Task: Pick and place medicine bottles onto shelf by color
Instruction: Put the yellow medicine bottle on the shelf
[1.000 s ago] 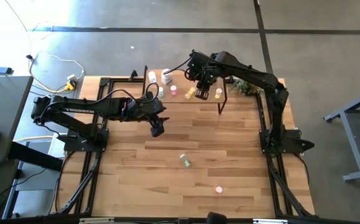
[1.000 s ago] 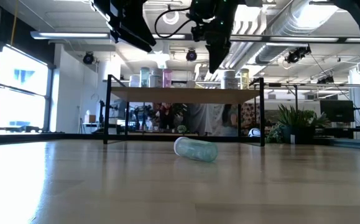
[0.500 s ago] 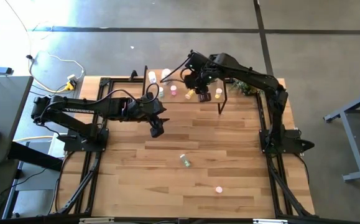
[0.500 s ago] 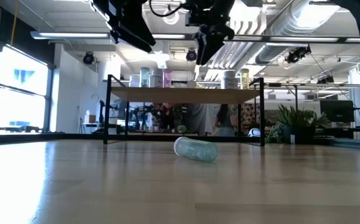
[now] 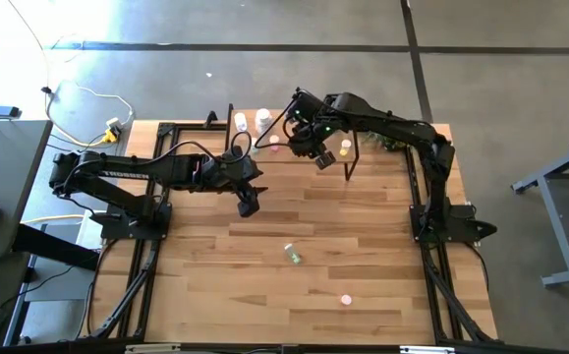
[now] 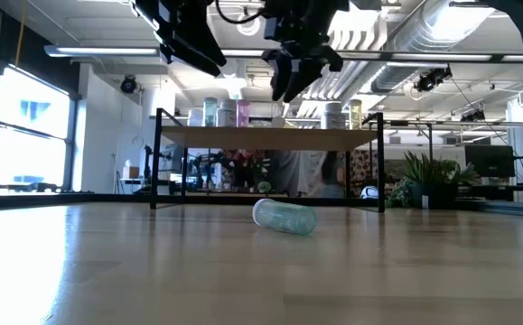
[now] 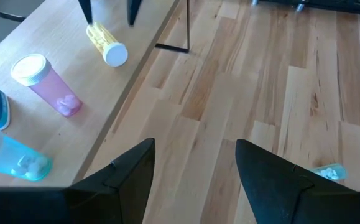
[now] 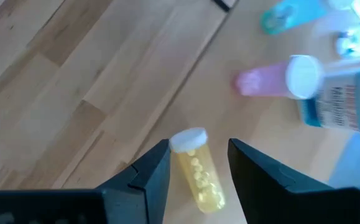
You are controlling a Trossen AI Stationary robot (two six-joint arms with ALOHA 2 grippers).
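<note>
Yellow-orange and white-capped, a small medicine bottle (image 8: pixel 196 167) lies on its side on the light wooden top of the low black-legged shelf (image 5: pixel 348 160), right under the right gripper (image 8: pixel 198 163), whose two dark fingers stand parted on either side of it, grasping nothing. Beside it on the shelf are a pink white-capped bottle (image 7: pixel 46 84) and a pale green bottle (image 7: pixel 10 155). Out on the wooden table (image 5: pixel 363 246), another pale green bottle (image 5: pixel 291 254) and a pink one (image 5: pixel 345 299) lie apart, while the left gripper (image 5: pixel 248 206) hovers in front of the shelf with its fingers spread and empty.
</note>
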